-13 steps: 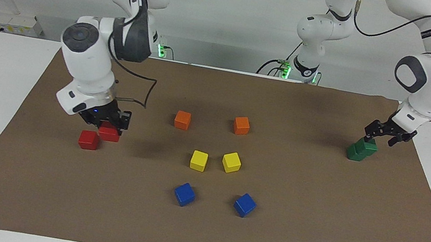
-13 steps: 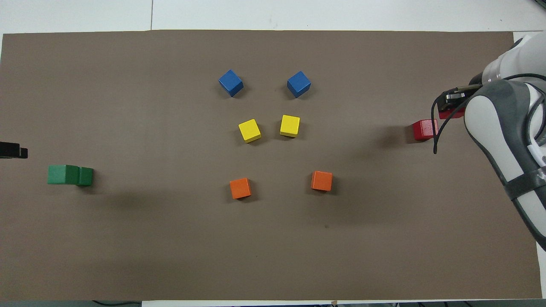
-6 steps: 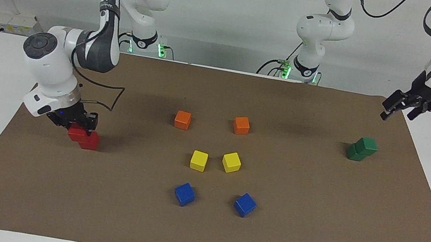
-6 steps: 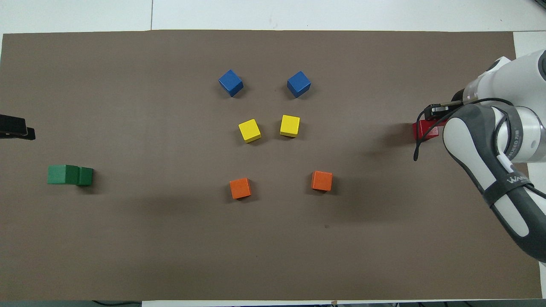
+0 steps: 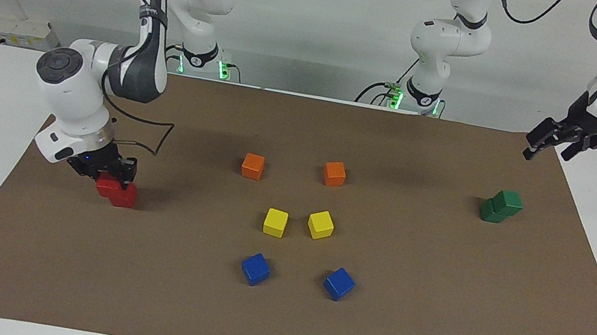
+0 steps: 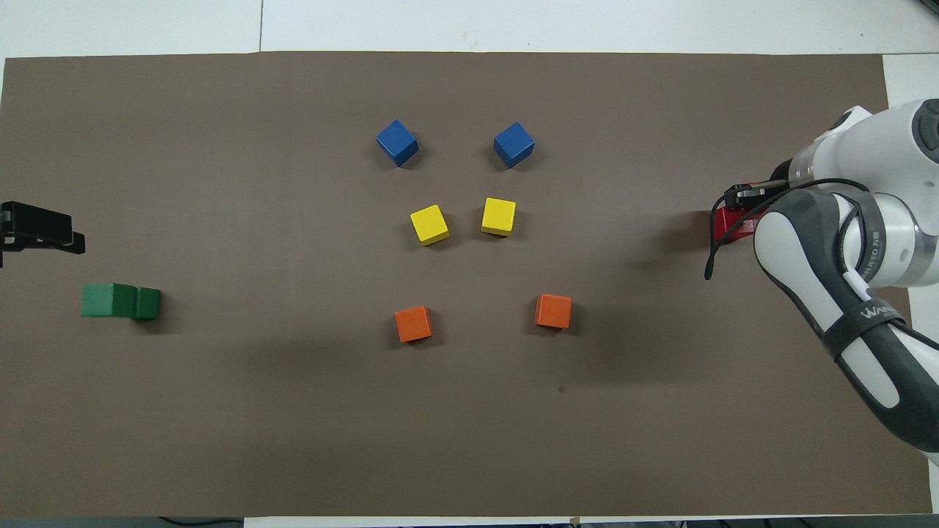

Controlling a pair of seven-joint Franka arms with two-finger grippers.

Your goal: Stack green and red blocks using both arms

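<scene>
Two dark green blocks (image 5: 501, 206) stand stacked at the left arm's end of the brown mat, the upper one (image 5: 508, 200) offset on the lower; they also show in the overhead view (image 6: 121, 301). My left gripper (image 5: 549, 148) hangs open and empty high above the mat's edge, well clear of them. My right gripper (image 5: 109, 179) is shut on a red block (image 5: 107, 186), which sits offset on the second red block (image 5: 123, 197) at the right arm's end. In the overhead view only an edge of red (image 6: 730, 221) shows beside the right arm.
Two orange cubes (image 5: 253, 165) (image 5: 334, 173) lie mid-mat nearest the robots, two yellow cubes (image 5: 275, 222) (image 5: 320, 224) lie farther out, and two blue cubes (image 5: 255, 268) (image 5: 339, 284) farthest. The brown mat (image 5: 432, 314) covers the white table.
My right gripper lowered its red block onto the other red block. My left gripper rose from the green stack to high above the mat's edge, leaving the green blocks stacked.
</scene>
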